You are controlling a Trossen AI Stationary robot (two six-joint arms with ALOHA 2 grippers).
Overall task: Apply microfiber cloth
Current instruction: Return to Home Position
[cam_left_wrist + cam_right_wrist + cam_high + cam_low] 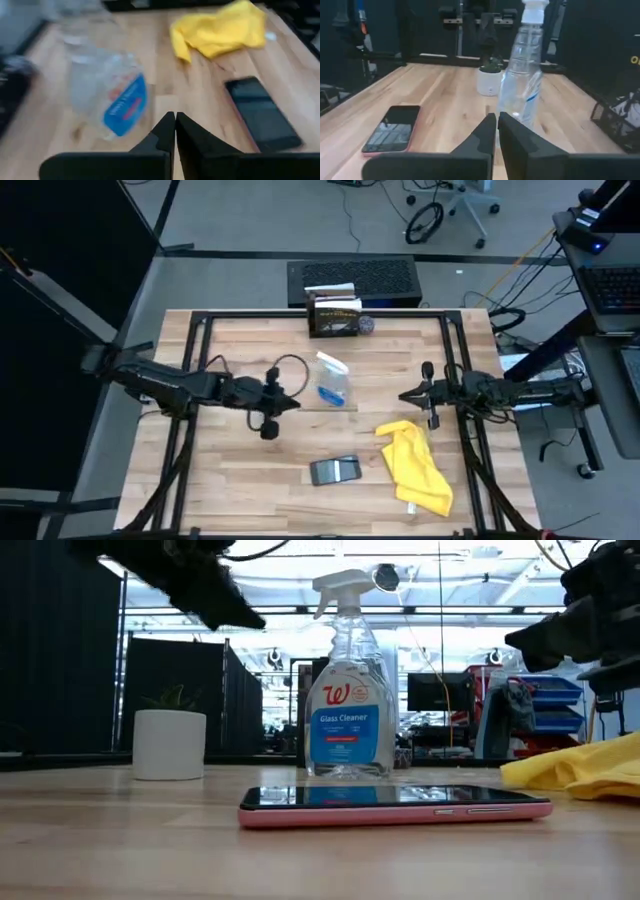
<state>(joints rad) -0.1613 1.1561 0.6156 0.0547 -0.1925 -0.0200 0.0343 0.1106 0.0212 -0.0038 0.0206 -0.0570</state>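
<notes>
The right hand (pixel 405 394) hangs above the tabletop (pixel 230 480) with its fingers pressed together on nothing, and the microfiber cloth (pixel 415 465) lies crumpled just in front of it, toward the near right part of the wood. The cloth is loose and in neither hand. Just beside its left edge the black smartphone (pixel 335 471) lies flat, screen up, apart from the cloth in the left wrist view. Farther back, between the two arms, stands the glass cleaner spray bottle (pixel 333 380), upright. The left hand (pixel 297 403) is near that bottle on its left side, also pinched shut and empty.

With the cloth laid down and the phone alone, the wiping looks finished, so what remains is a clean retreat. Each arm should probably draw back along its own side, lifted clear of the wood. The left one needs the most care: a sideways swing toward the middle could tip the bottle. The right one should rise before it pulls away, so that no finger catches a fold of the cloth and drags it across the phone.
</notes>
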